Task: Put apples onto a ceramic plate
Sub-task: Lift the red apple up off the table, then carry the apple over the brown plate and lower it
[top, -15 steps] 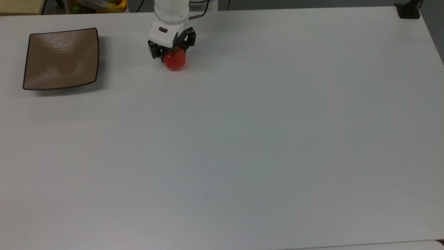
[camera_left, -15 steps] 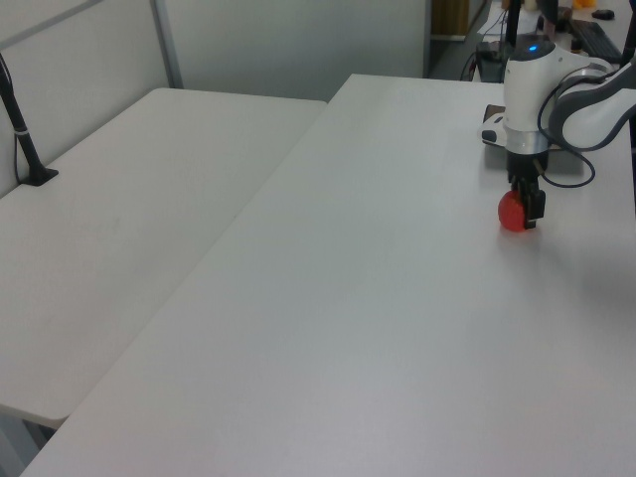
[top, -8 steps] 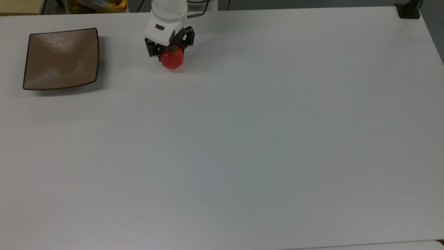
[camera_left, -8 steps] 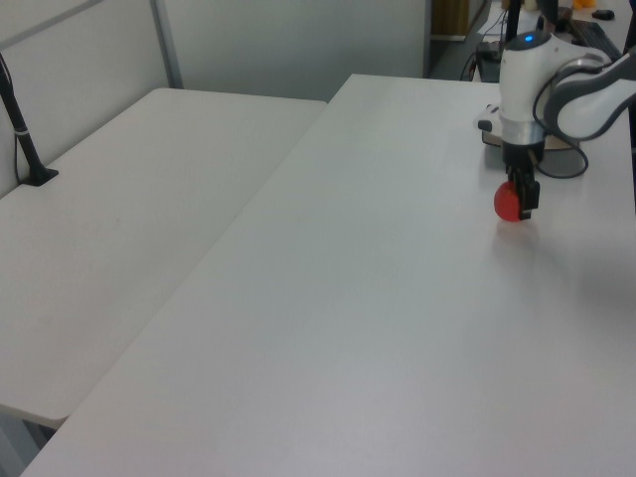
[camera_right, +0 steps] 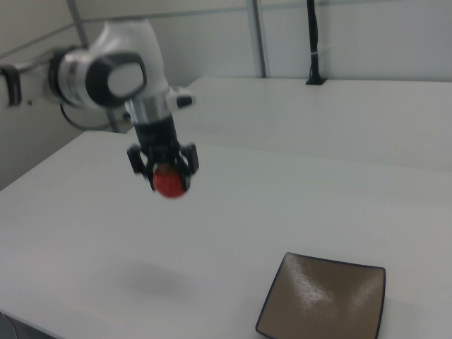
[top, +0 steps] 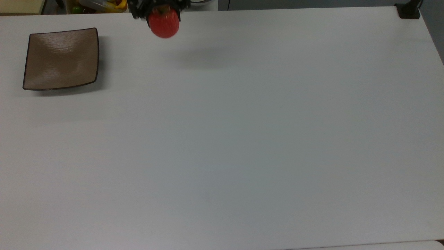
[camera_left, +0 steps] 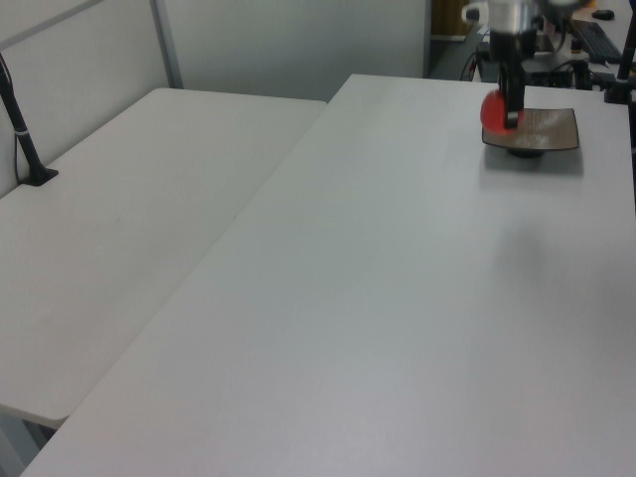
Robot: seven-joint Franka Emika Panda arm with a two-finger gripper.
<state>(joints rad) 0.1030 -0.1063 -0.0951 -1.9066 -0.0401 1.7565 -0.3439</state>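
My gripper point(camera_right: 164, 174) is shut on the small red apple point(camera_right: 171, 185), held well above the white table; its shadow lies on the table below. In the top view the apple point(top: 164, 23) hangs at the top edge, under the gripper point(top: 159, 7). The square tan-brown ceramic plate point(top: 61, 59) sits on the table at the top view's left, some way from the apple. In the left view the apple point(camera_left: 493, 110) hangs in front of the plate point(camera_left: 542, 129), with the gripper point(camera_left: 509, 104) around it. In the right view the plate point(camera_right: 325, 301) lies low at the right.
A bin of colourful items point(top: 100, 5) stands beyond the table's far edge in the top view. A black post base point(top: 408, 10) sits at the top view's upper right corner. A second white table point(camera_left: 109, 229) adjoins at the left view's left.
The gripper has lifted the apple off the table, rising high; in the top view it has shifted toward the top edge and slightly left.
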